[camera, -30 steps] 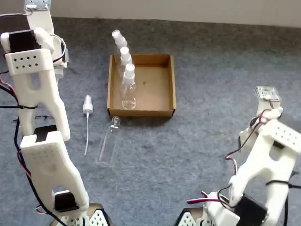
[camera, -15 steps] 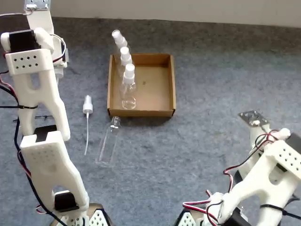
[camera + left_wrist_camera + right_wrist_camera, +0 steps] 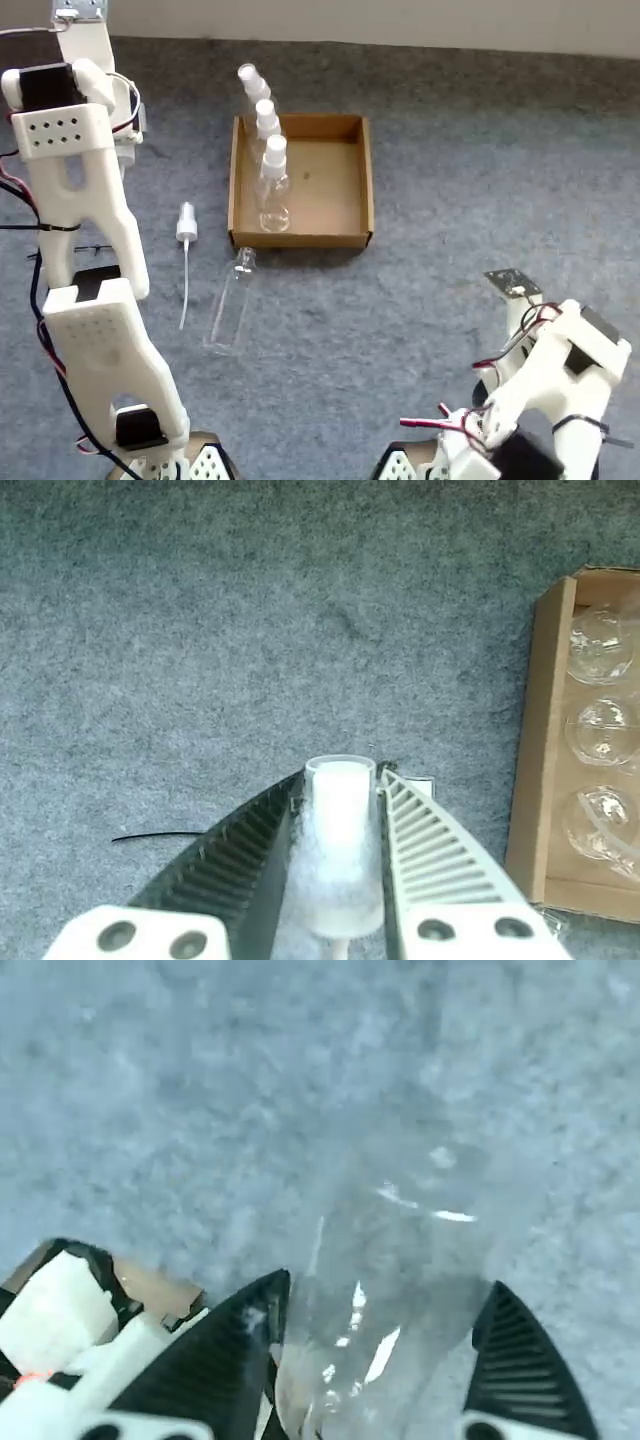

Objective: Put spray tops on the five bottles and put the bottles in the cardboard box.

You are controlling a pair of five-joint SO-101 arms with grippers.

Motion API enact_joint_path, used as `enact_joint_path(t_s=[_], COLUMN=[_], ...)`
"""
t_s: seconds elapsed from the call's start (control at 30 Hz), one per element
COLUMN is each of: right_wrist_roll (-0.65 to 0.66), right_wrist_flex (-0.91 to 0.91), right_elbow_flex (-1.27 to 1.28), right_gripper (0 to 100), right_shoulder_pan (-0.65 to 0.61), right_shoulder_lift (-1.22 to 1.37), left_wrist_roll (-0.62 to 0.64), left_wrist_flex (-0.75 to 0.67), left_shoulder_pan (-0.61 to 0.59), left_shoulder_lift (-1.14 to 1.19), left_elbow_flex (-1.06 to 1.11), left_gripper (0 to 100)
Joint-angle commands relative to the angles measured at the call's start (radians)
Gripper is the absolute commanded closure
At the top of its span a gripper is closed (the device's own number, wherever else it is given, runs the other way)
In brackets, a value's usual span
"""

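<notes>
Left end effector (image 3: 342,780) is clamped on a top (image 3: 340,820), near the box (image 3: 545,730) (three capped bottles (image 3: 272,185) inside). Right end effector (image 3: 385,1285) grips a clear bottle (image 3: 400,1230) above the counter (image 3: 200,1080). Best align top and bottle squarely before pressing.

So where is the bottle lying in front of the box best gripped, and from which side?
Probably at mid-body, from above, with the jaws across its width. The bottle lies flat with its neck toward the box. Both long sides are free, and the loose spray top lies apart from it.
</notes>
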Motion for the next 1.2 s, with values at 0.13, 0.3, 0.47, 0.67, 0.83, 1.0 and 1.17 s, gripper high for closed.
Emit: enact_joint_path(t_s=[0.13,0.3,0.47,0.67,0.83,1.0,1.17], right_wrist_roll=[-0.195,-0.39,-0.62,-0.911,-1.122,-1.094,-1.003], right_wrist_flex=[-0.142,-0.071,0.044,0.047,0.048,0.061,0.186], right_elbow_flex=[-0.179,-0.495,-0.806,-0.993,-1.059,-1.072,-1.113], right_gripper=[88.9,93.3,93.2,93.1,93.1,82.5,60.3], right_shoulder_pan=[-0.033,-0.116,-0.219,-0.302,-0.32,-0.323,-0.332], right_shoulder_lift=[0.185,0.309,0.481,0.714,0.82,0.834,0.832], left_wrist_roll=[-0.005,-0.005,-0.005,-0.005,-0.005,-0.008,-0.008], left_wrist_flex=[-0.011,-0.009,-0.008,-0.008,-0.008,-0.008,-0.008], left_shoulder_pan=[-0.004,-0.004,-0.007,-0.005,-0.005,-0.008,-0.007], left_shoulder_lift=[-0.065,-0.065,-0.064,-0.064,-0.064,-0.064,-0.064], left_elbow_flex=[0.002,0.002,0.002,0.002,0.002,0.004,0.004], left_gripper=[91,91,91,91,91,91,91])
